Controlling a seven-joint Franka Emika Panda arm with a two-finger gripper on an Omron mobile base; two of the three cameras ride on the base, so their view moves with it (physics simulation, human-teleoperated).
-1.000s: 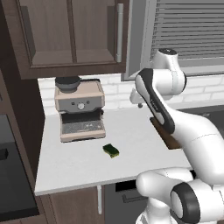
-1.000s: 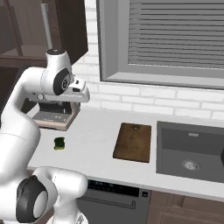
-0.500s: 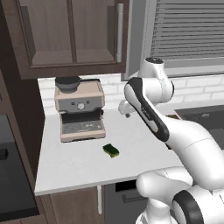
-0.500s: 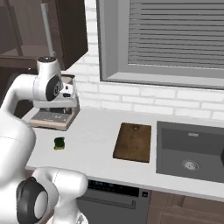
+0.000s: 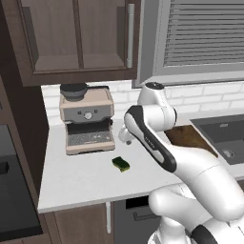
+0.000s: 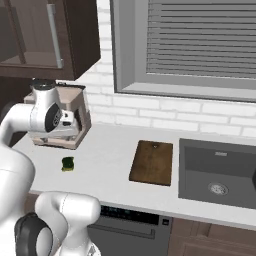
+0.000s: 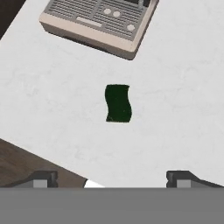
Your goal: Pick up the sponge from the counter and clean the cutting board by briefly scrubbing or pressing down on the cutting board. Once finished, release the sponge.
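Observation:
The sponge (image 5: 121,164) lies green side up on the off-white counter (image 5: 81,176), in front of the coffee machine. It also shows in the right base view as the sponge (image 6: 67,163) and near the middle of the hand view as the sponge (image 7: 118,103). My gripper (image 7: 111,178) hovers well above it, open wide, with nothing between the fingertips (image 7: 43,178). The hand (image 5: 125,136) hangs beside the coffee machine's front. The dark brown cutting board (image 6: 152,162) lies flat to the right of the sponge, beside the sink; my arm covers part of the cutting board (image 5: 187,136).
A beige coffee machine (image 5: 87,125) stands at the back left of the counter, close to my hand. The dark sink basin (image 6: 220,172) sits right of the board. The counter's front edge (image 7: 65,164) runs near the sponge. Dark cabinets (image 5: 78,38) hang overhead.
The arm has swung left from above the board side toward the coffee machine, bringing the hand over the sponge. Sponge and cutting board have not moved.

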